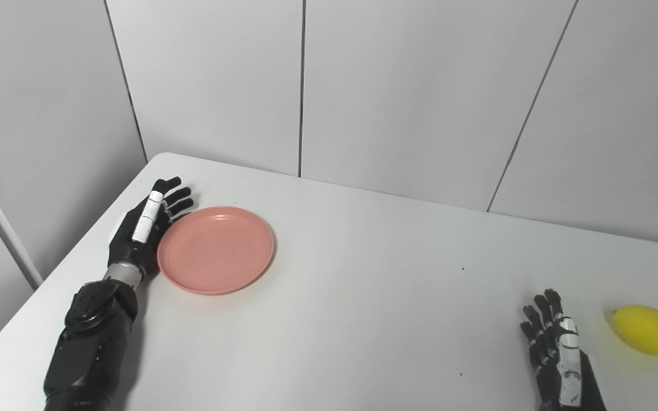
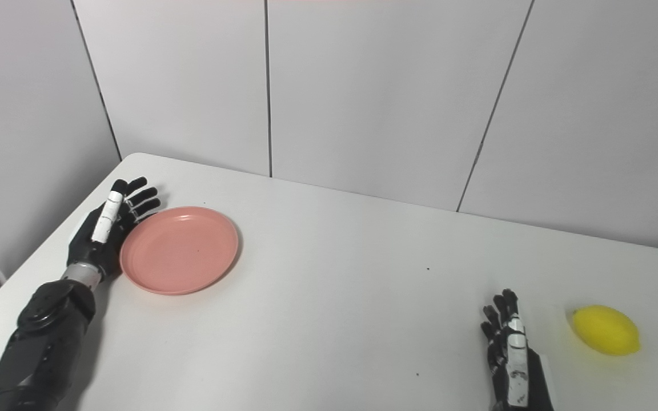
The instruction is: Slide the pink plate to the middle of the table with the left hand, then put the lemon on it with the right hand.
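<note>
Left of frame: left hand lies at the left rim of the pink plate, fingers straight and spread, holding nothing; palm edge looks to be touching the rim, though contact is hard to confirm from this angle. Plate sits flat on the white tabletop in the left-centre of the frame, well short of the middle, so the slide is judged not yet done, at most just starting. Plate is empty; nothing in it. Lower right: right hand waits near the bottom edge, fingers extended and apart, holding nothing. Far right: lemon rests on the tabletop just beside that hand, not touched. Both steps remain.
</note>
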`<state>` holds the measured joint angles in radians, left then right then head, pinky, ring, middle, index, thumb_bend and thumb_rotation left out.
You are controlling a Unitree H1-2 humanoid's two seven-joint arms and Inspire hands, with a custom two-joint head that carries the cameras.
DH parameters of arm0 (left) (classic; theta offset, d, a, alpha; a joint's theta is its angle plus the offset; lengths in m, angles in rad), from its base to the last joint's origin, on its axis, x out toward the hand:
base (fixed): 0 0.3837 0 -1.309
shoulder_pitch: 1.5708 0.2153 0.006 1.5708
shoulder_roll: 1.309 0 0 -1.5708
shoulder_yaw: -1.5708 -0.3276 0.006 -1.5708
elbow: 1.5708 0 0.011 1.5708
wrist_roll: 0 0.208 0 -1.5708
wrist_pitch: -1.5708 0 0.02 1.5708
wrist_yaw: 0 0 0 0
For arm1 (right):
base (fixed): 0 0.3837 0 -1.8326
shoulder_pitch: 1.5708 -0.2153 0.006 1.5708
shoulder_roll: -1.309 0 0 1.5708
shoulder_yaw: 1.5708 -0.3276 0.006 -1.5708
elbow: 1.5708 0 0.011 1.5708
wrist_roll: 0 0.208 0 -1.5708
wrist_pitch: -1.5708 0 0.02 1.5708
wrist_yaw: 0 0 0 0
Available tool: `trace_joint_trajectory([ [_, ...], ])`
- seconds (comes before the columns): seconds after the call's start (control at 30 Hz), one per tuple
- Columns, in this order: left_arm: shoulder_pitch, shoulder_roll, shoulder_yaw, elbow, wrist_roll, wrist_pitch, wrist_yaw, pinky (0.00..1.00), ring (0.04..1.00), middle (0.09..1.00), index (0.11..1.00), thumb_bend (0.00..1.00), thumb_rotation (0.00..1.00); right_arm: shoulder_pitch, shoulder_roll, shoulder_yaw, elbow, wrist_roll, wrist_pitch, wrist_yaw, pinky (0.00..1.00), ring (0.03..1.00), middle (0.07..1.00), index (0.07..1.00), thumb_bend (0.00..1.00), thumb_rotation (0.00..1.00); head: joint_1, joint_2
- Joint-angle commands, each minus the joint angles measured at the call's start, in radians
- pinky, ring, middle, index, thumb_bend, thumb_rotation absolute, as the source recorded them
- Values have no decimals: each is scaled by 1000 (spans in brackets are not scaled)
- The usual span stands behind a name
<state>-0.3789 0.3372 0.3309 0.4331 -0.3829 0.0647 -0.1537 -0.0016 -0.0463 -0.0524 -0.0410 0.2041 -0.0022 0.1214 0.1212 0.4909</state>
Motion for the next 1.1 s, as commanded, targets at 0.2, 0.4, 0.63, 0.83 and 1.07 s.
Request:
trace_joint_trajectory([
  [0.2, -8, -22, -23, -26, 24, 20, 30, 715, 790, 771, 769, 881, 704, 49, 27, 15, 44, 3, 2, -2, 1000, 967, 987, 996, 728, 1000, -2, 3],
  [0.4, -21, -35, -37, -25, 39, 18, 45, 718, 778, 756, 763, 884, 694, 48, 26, 17, 50, 1, -9, 1, 1000, 968, 987, 998, 730, 1000, -6, 4],
  [0.63, -18, -58, -46, -53, 44, 34, 54, 711, 770, 747, 750, 887, 686, 49, 32, 19, 45, 0, -6, -3, 1000, 968, 985, 998, 738, 1000, -7, 8],
  [0.83, -10, -76, -62, -67, 52, 50, 60, 713, 770, 759, 738, 884, 694, 50, 38, 20, 35, 2, 3, -7, 1000, 966, 984, 997, 737, 1000, -9, 10],
  [1.07, -1, -88, -89, -68, 73, 51, 61, 714, 761, 753, 740, 885, 703, 48, 39, 21, 35, 6, 8, -6, 1000, 970, 988, 1000, 736, 1000, -10, 11],
])
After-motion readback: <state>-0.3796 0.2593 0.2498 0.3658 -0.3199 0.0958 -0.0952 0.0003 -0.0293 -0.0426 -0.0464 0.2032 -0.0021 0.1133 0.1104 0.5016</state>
